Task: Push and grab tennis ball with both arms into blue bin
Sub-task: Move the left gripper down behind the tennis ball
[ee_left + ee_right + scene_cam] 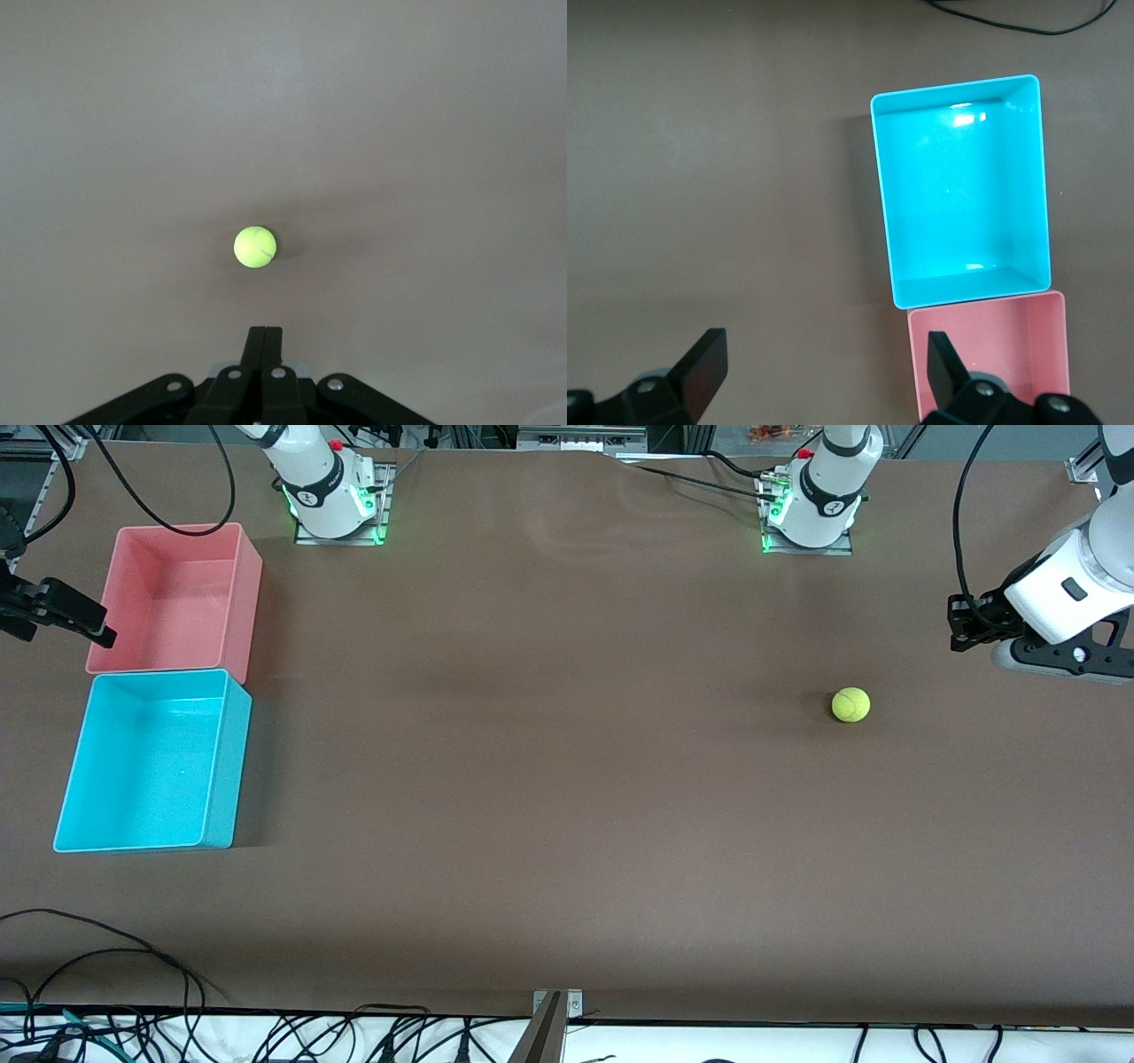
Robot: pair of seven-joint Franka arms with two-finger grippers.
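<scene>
We see the left gripper [264, 341] closed on nothing, near the tennis ball [850, 704]; the right gripper [824, 363] gapes wide over the pink bin [177, 593], beside the blue bin [226, 762].

Tennis ball [850, 704] on worktop [549, 779], toward left arm's end, well apart from both bins. Blue bin [151, 766] and pink bin [177, 598] side by side, touching, at right arm's end; blue bin nearer front camera than pink bin. Left claw [961, 624] at left arm's end of worktop, near ball, not touching it. Right claw [824, 372] above worktop just beside pink bin, at worktop's edge.
</scene>
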